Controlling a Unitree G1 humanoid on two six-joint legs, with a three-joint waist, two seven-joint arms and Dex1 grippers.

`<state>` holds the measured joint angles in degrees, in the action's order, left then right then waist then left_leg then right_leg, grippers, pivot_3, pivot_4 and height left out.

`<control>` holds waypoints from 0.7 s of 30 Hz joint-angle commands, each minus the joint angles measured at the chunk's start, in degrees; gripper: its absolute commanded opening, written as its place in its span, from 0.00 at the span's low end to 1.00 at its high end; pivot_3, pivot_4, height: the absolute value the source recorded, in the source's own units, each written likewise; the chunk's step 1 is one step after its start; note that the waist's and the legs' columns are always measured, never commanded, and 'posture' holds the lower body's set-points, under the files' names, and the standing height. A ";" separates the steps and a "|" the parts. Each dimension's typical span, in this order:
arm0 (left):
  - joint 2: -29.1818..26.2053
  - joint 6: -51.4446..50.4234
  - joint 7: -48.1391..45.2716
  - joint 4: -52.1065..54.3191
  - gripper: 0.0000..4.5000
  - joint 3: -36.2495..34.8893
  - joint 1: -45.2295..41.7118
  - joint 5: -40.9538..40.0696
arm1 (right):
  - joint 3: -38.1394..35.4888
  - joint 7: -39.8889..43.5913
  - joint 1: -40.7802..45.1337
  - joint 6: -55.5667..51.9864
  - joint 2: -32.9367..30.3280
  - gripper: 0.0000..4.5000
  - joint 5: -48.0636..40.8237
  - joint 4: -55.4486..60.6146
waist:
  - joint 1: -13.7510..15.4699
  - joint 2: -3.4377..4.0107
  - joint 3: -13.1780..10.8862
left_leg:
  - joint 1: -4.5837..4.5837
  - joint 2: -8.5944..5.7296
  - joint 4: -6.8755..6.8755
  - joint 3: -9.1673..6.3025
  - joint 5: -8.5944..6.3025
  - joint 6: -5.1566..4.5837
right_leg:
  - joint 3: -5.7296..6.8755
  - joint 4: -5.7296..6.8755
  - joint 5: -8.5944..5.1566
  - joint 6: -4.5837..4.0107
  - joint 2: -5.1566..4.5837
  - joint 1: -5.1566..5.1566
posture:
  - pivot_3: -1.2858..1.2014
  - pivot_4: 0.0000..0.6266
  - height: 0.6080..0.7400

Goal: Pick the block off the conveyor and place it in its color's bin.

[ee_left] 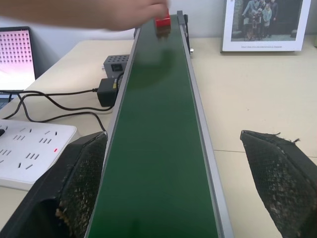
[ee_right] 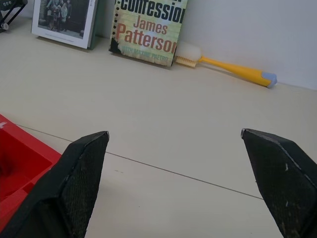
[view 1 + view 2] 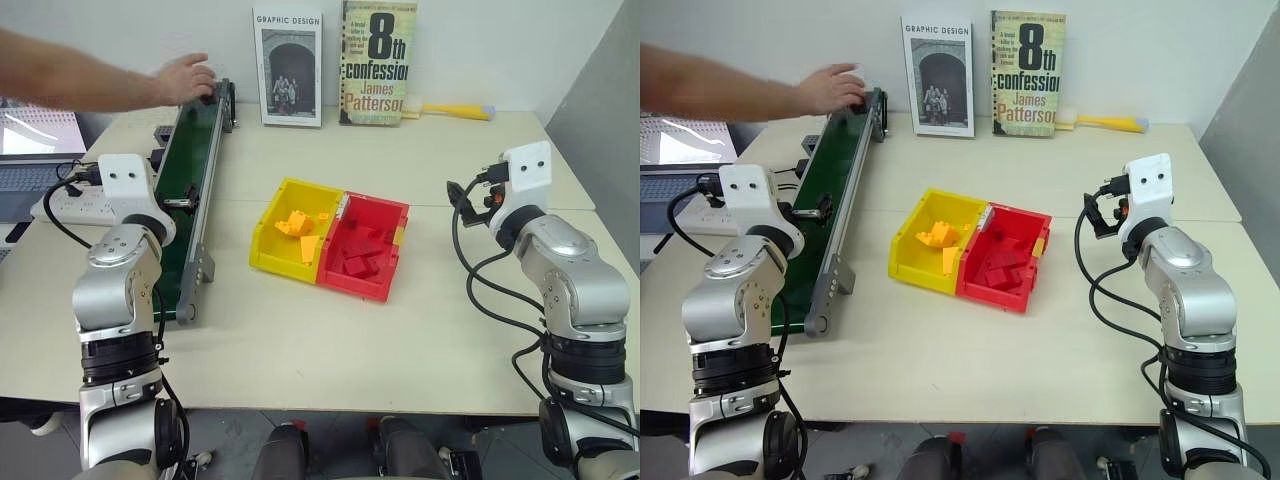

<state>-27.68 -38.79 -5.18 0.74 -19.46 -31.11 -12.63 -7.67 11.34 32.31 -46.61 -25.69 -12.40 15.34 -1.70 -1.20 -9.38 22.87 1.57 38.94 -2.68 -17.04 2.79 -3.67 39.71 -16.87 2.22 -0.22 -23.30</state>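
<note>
A person's hand point(image 3: 832, 88) is reaching over the far end of the conveyor point(image 3: 835, 195), which is running along the table point(image 3: 1060, 190) past the left arm's white wrist housing point(image 3: 748, 195). The red bin point(image 3: 1006, 259) is sitting joined to the yellow bin point(image 3: 932, 240), between the two arms. The right arm's wrist housing point(image 3: 1148, 185) is hanging to the right of the red bin. Two books point(image 3: 982, 73) are standing against the wall, a yellow brush point(image 3: 1102, 123) lying beside them.

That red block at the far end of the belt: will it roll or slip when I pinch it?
The red block looks boxy and flat-faced, so it should sit still rather than roll. It looks like hard plastic, probably stiff and light. Its small smooth sides may slip in the left pincer.
</note>
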 commanded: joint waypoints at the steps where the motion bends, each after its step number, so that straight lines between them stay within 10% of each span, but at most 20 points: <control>1: -0.42 0.18 -0.12 2.21 1.00 -0.45 -0.96 -0.21 | -0.80 -0.05 1.43 1.04 -0.47 1.00 0.49 1.61 | 0.00 0.00 0.00 | 0.00 0.00 0.00 0.00 0.00 0.00 | 0.00 0.00 0.00 0.00 0.00 0.00 | 0.52 0.24 1.00; 21: 0.29 2.05 2.29 3.20 1.00 -1.54 0.35 0.03 | -0.08 0.92 2.59 2.26 -0.47 1.00 1.11 -0.21 | 0.00 0.00 0.00 | -0.01 0.00 0.00 0.00 0.00 0.00 | 0.00 0.00 0.00 0.00 0.00 0.00 | 0.52 0.24 1.00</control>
<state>-27.34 -38.09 -3.16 1.74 -20.62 -30.09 -12.81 -7.61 12.10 33.05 -46.35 -25.73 -12.00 14.72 -1.69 -1.20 -9.38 22.87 1.57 38.94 -2.67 -17.04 2.79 -3.68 39.71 -16.87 2.22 -0.22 -23.30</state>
